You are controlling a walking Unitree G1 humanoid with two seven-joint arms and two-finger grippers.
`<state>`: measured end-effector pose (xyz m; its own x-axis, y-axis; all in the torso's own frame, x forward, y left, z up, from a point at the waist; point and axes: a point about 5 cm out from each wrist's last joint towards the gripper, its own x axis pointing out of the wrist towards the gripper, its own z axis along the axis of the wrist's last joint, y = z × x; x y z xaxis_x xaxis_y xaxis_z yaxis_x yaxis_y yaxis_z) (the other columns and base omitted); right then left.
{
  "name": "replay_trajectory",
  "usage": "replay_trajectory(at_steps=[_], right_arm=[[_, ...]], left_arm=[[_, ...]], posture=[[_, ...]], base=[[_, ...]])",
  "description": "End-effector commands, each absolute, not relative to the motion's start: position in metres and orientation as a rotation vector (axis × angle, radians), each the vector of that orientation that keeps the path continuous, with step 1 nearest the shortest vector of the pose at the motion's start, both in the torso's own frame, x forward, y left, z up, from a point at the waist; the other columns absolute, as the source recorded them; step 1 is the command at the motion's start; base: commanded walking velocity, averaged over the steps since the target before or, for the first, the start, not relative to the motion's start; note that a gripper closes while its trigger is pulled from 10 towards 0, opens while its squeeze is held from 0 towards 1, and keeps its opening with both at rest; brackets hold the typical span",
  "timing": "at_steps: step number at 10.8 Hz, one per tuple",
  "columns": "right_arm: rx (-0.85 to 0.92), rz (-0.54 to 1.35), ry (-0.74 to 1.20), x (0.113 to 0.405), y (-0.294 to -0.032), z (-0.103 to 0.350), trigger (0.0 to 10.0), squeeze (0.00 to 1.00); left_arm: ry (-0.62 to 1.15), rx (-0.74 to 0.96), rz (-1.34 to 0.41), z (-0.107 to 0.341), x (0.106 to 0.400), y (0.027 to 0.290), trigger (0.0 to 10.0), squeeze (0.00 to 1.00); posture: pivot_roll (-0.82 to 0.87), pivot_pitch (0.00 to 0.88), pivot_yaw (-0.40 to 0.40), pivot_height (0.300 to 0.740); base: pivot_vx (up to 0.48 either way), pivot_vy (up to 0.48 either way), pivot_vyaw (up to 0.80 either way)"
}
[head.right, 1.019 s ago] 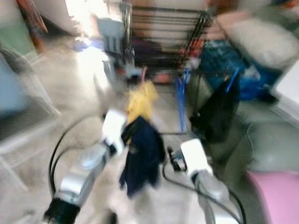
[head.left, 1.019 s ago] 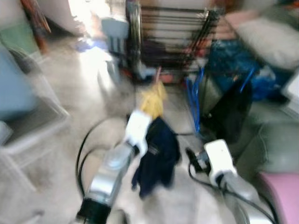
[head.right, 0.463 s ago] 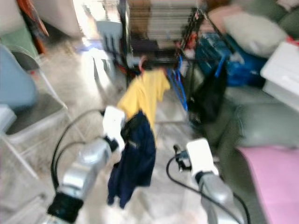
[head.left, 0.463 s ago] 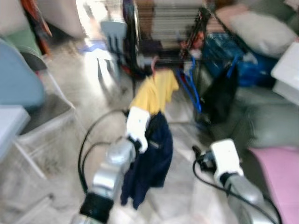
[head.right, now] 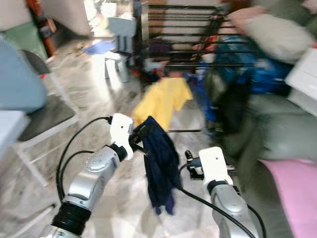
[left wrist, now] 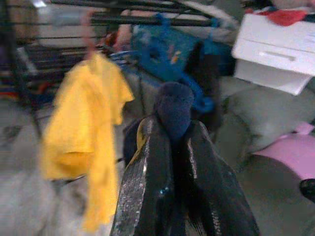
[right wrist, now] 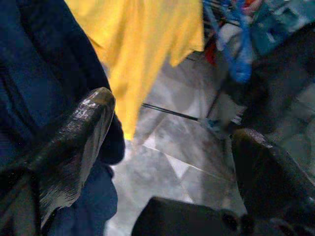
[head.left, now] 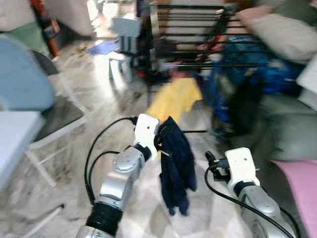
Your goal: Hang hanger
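I hold the navy garment (head.left: 177, 163) clamped at its top in my left gripper (left wrist: 170, 147), short of the black drying rack (head.left: 198, 34), where a yellow shirt (head.left: 173, 99) already hangs from a rail. My right gripper (right wrist: 167, 147) waits with fingers spread beside the garment (its hanger is hidden by the cloth). By my reading, carrying is nearly done; hooking on remains.

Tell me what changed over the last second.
The camera shifted as the robot moved, backing away from the drying rack. The left gripper stays shut on the navy garment; the right gripper stays open beside it. The yellow shirt still hangs at the rack.
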<state>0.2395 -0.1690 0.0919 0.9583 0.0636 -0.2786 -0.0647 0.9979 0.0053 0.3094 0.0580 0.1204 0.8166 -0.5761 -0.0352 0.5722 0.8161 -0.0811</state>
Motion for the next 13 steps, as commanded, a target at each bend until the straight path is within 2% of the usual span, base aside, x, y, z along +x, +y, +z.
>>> replay_trajectory(at_steps=[1,4,7,9,13], right_arm=[[-0.012,0.059,0.269,0.239,-0.171,0.095,10.0,0.0],[-0.021,0.063,0.27,0.239,-0.17,0.095,10.0,0.0],[-0.029,0.028,0.268,0.235,-0.173,0.095,10.0,0.0],[-0.031,0.012,0.271,0.23,-0.176,0.094,10.0,0.0],[-0.034,-0.012,0.269,0.225,-0.178,0.094,10.0,0.0]], left_arm=[[0.019,-0.068,-0.621,0.129,0.312,0.056,10.0,0.0],[0.02,-0.069,-0.628,0.128,0.311,0.055,10.0,0.0],[-0.037,-0.06,-0.687,0.131,0.305,0.056,10.0,0.0],[-0.046,-0.043,-0.646,0.128,0.307,0.064,10.0,0.0],[-0.03,-0.04,-0.612,0.125,0.311,0.07,10.0,0.0]], posture=[[-0.02,0.0,-0.035,0.74],[-0.02,0.0,-0.035,0.74],[-0.03,0.0,-0.035,0.74],[-0.02,0.0,-0.037,0.74],[-0.02,0.0,-0.035,0.74]], base=[[0.0,0.48,0.0],[0.0,0.48,0.0],[0.0,0.0,0.0],[0.0,0.0,0.0],[0.375,0.0,0.0]])
